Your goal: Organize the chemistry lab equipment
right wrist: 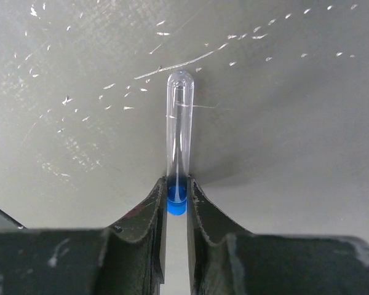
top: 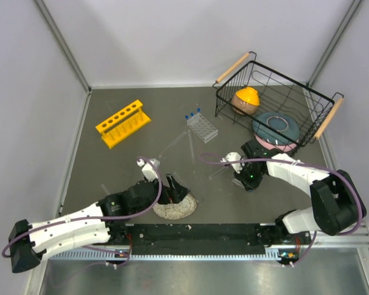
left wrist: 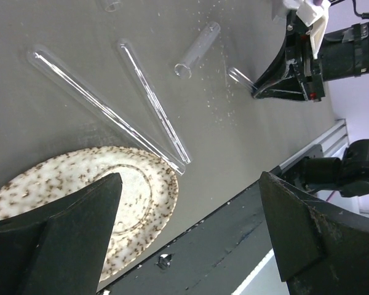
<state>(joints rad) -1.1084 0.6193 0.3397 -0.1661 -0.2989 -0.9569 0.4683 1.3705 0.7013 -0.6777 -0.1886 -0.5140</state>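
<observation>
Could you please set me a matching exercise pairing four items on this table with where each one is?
Items:
1. yellow tube rack
2. small clear rack
3. blue-capped vial
4. speckled disc

Places:
A. between the jaws of the right gripper
B. partly under the left gripper
C. far left of the table
D. just left of the wire basket

Pairs: 1-C, 2-D, 3-A, 4-B
</observation>
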